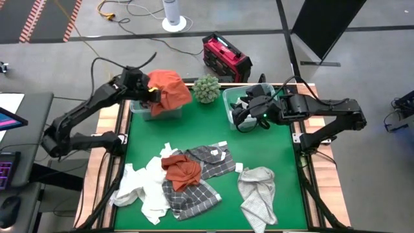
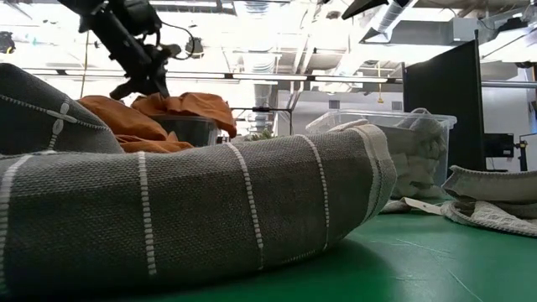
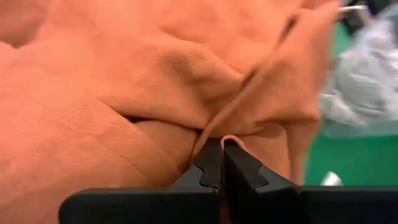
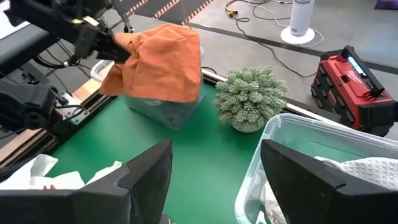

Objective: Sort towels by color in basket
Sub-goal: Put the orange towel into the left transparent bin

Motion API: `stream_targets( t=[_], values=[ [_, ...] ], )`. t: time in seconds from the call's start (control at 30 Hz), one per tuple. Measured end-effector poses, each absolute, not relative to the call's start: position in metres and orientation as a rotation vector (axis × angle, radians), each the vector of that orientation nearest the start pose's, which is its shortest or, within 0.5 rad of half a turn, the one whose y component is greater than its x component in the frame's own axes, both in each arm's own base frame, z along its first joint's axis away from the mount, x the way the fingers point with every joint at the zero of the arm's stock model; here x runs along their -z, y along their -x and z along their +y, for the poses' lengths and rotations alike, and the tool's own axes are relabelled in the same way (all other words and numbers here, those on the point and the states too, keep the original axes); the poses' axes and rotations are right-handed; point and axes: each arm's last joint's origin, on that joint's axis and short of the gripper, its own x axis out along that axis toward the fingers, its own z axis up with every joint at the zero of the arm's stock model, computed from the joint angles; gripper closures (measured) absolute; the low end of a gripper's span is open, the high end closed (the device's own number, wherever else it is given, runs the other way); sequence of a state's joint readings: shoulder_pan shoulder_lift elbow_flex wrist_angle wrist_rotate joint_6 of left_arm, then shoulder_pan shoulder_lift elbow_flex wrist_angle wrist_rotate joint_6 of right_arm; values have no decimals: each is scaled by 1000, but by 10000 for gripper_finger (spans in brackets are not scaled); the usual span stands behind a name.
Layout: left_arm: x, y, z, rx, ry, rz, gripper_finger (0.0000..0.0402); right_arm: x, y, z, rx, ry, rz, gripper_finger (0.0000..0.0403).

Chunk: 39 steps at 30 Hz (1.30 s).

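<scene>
Rust-orange towel (image 1: 171,90), soft, light and drooping, hangs pinched at a fold by the closed left gripper (image 1: 152,92) over its bin (image 1: 139,109); right gripper (image 1: 240,115) waits open.

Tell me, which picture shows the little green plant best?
The right wrist view: the plant shows whole, close by. The high view shows it small from above. The low view barely glimpses it; the left wrist view misses it.

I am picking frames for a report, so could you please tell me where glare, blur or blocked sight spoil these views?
Low view: ceiling lights blow out the background, and a grey striped towel close to the lens fills most of the frame. Left wrist view: the orange towel pinched in the left claw is soft and covers nearly everything. Right wrist view: the right claw is a dark silhouette. High view: evenly lit.
</scene>
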<state>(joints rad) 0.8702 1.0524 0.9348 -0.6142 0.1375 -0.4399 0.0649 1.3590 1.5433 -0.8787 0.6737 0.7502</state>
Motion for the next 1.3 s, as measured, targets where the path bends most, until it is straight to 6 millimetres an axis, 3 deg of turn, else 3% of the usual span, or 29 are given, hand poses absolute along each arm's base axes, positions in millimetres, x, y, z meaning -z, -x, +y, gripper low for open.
stream_targets(
  t=[0.13, 0.37, 0.47, 0.63, 0.77, 0.97, 1.2, 1.3],
  values=[
    [-283, -145, 173, -926, 776, 573, 401, -408, -265, -1, 782, -450, 404, 117],
    [-234, -160, 191, -975, 844, 880, 396, -407, -265, -1, 769, -443, 415, 117],
    [-221, -170, 190, -931, 828, 971, 376, -407, -265, -1, 768, -438, 417, 117],
    [-217, -182, 182, -842, 794, 999, 319, -407, -265, -1, 767, -431, 420, 117],
    [-231, -182, 178, -808, 769, 988, 264, -407, -265, -1, 766, -428, 422, 117],
    [-281, -175, 171, -764, 666, 927, 202, -407, -265, -1, 763, -417, 425, 117],
    [-340, -166, 168, -879, 452, 726, 199, -407, -265, -1, 763, -417, 425, 117],
    [-351, -168, 171, -883, 331, 686, 202, -408, -265, -1, 762, -418, 423, 117]
  ],
)
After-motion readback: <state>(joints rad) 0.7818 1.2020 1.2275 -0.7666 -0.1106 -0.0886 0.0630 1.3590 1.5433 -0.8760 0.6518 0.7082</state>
